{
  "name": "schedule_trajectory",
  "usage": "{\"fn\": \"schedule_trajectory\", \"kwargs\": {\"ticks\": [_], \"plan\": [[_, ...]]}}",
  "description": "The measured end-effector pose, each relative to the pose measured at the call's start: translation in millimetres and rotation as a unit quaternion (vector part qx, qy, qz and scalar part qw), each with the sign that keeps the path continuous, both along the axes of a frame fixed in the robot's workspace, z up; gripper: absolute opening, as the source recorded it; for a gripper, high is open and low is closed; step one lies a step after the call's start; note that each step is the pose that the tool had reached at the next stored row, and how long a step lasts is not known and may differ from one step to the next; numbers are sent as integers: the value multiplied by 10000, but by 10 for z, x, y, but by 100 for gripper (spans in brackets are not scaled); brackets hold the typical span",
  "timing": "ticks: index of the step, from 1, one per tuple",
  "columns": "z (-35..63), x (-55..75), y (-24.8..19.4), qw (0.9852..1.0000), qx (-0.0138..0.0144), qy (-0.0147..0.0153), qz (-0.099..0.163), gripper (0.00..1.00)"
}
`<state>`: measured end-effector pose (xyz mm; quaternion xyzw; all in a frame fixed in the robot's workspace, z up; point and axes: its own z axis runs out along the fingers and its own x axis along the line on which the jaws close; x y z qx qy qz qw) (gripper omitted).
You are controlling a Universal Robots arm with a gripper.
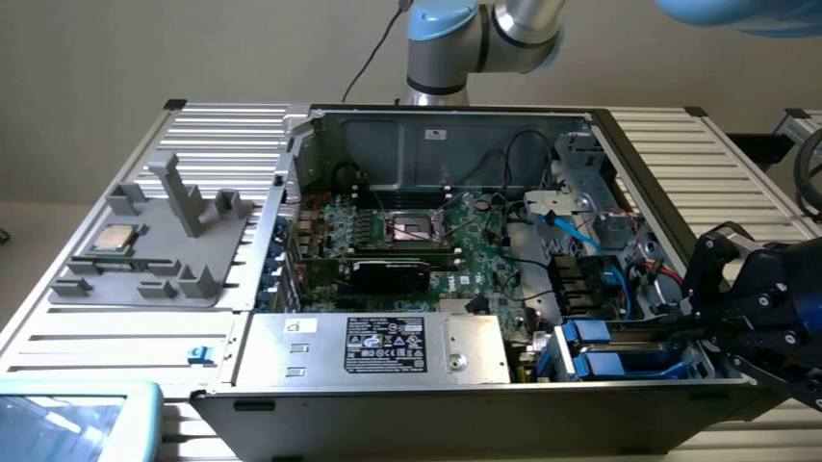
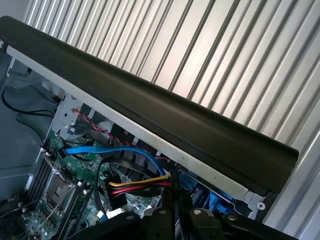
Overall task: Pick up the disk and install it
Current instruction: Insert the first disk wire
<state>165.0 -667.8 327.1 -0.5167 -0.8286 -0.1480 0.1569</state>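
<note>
Hovering beside the blue-fronted drives (image 1: 591,333), the gripper (image 1: 738,308) is closed on a cable with yellow and red wires.

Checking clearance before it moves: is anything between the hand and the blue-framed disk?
Yes, cables. The hand hovers at the edge of the case on the exterior view's right, beside the disk; cables lie right at its fingers.

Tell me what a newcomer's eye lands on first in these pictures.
The open computer case in the middle of the exterior view, its green motherboard laid bare, draws the eye first. Next comes the robot's dark hand at the exterior view's right, close beside the case's blue drive carriers. On the exterior view's left, a grey fixture carries a small square processor chip.
</note>
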Motion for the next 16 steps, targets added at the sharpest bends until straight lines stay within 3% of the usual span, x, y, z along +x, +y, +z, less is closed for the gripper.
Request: {"fn": "schedule_trajectory", "kwargs": {"ticks": [9, 16], "plan": [[0, -4, 1, 10000, 0, 0, 0, 16], [12, -138, 12, 10000, 3, -5, -8, 16]]}}
